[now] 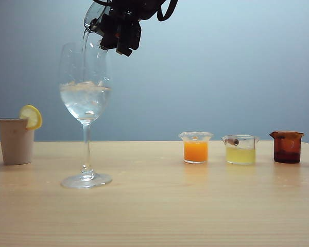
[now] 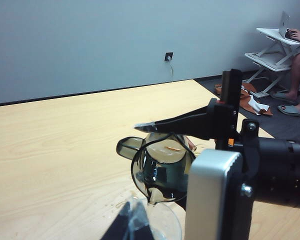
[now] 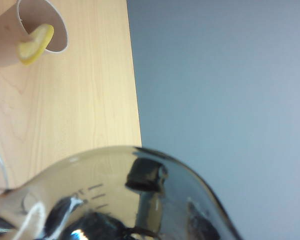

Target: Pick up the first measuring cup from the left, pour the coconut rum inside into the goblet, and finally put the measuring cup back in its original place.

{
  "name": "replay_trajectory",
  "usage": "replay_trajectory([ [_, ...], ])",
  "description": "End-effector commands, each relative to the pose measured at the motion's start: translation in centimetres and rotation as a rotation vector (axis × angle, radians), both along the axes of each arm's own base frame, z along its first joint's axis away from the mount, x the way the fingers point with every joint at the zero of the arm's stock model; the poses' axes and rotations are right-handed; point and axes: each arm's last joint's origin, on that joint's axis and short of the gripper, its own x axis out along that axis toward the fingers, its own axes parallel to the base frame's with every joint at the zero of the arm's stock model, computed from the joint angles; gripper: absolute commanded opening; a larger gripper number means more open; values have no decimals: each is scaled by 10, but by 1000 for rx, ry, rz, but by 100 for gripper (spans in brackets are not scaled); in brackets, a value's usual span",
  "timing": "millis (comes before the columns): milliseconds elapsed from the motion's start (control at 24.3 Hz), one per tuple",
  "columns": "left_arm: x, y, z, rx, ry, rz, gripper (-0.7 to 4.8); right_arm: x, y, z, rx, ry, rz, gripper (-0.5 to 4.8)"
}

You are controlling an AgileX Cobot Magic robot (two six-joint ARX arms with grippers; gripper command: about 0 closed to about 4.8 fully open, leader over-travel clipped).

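The smoky measuring cup (image 1: 94, 14) hangs tipped over the rim of the tall goblet (image 1: 85, 77), with my right gripper (image 1: 109, 25) shut on it. A thin clear stream of coconut rum (image 1: 85, 38) runs from the cup's lip into the goblet, where clear liquid and ice (image 1: 85, 95) fill the lower bowl. In the left wrist view the tilted measuring cup (image 2: 160, 170) sits under a black finger (image 2: 185, 122) of the right gripper, above the goblet's rim (image 2: 167, 222). My left gripper (image 2: 132, 225) stays back, its tips together and empty. The measuring cup (image 3: 140, 190) fills the lower part of the right wrist view.
A beige cup (image 1: 15, 141) with a lemon slice (image 1: 31, 116) stands left of the goblet. Right of it are a cup of orange liquid (image 1: 195, 149), a cup of pale yellow liquid (image 1: 240, 150) and an amber-brown cup (image 1: 287, 147).
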Motion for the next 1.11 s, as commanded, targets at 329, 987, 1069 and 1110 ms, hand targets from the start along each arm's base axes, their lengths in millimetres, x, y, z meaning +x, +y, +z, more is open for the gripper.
replay_trajectory([
  [329, -1, 0, 4, -9, -23, -7, -5, -1, 1, 10, 1, -94, 15, 148],
  [987, -1, 0, 4, -9, -23, -7, -6, -1, 1, 10, -56, -144, 34, 147],
  [1069, -1, 0, 4, -9, -23, -7, -5, -1, 1, 10, -56, -144, 34, 147],
  [1110, -1, 0, 4, -9, -23, -7, -5, -1, 1, 10, -56, -144, 34, 148],
])
